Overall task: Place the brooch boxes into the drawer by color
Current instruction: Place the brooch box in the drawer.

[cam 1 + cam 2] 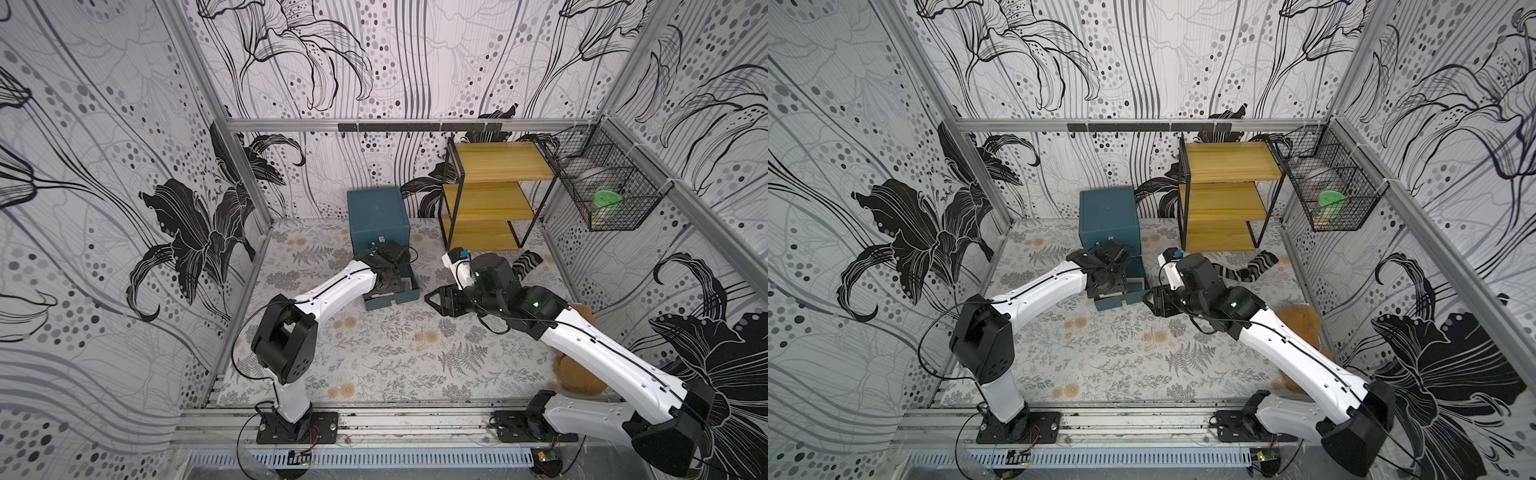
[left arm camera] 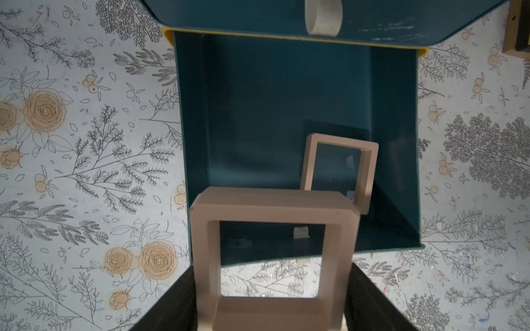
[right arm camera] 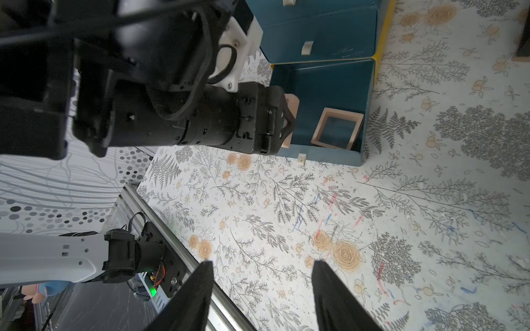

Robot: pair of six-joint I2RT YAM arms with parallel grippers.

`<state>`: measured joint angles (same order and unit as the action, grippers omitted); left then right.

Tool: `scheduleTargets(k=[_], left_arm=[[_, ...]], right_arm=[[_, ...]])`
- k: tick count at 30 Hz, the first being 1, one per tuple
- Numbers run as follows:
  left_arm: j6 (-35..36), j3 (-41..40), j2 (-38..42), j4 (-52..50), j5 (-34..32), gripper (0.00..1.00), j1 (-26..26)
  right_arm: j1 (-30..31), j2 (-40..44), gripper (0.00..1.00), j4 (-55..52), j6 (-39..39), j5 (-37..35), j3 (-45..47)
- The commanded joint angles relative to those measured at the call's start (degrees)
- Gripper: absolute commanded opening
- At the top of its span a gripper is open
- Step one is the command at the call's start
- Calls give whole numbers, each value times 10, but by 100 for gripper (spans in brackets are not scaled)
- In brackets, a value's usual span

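The drawer chest (image 1: 377,216) is dark teal, and its bottom drawer (image 2: 258,129) is pulled out over the table. My left gripper (image 2: 272,286) is shut on a pinkish-tan brooch box (image 2: 274,206), which stands upright above the front of that drawer. A second pinkish-tan brooch box (image 2: 342,141) lies tilted on the drawer floor near one corner, also in the right wrist view (image 3: 342,112). Right of the drawer, my right gripper (image 3: 262,262) hangs open over the bare floral table with nothing between its fingers. Both top views show both grippers, left (image 1: 390,282) and right (image 1: 1148,299).
A yellow-wood shelf with a black frame (image 1: 494,191) stands behind the right arm. A striped sock (image 1: 525,264) lies at its foot. On the right wall hangs a wire basket (image 1: 602,187). A brown plush toy (image 1: 582,386) lies under the right arm.
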<state>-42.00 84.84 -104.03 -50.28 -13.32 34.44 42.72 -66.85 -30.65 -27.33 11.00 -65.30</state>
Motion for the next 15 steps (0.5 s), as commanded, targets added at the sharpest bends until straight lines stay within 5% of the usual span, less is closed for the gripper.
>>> scheduleTargets(k=[1, 15], left_arm=[[17, 23, -23, 15, -21, 58, -6], [22, 49, -91, 32, -46, 58, -17]], right_arm=[[-2, 8, 60, -3, -6, -11, -5], [-2, 12, 60, -3, -13, -10, 5]])
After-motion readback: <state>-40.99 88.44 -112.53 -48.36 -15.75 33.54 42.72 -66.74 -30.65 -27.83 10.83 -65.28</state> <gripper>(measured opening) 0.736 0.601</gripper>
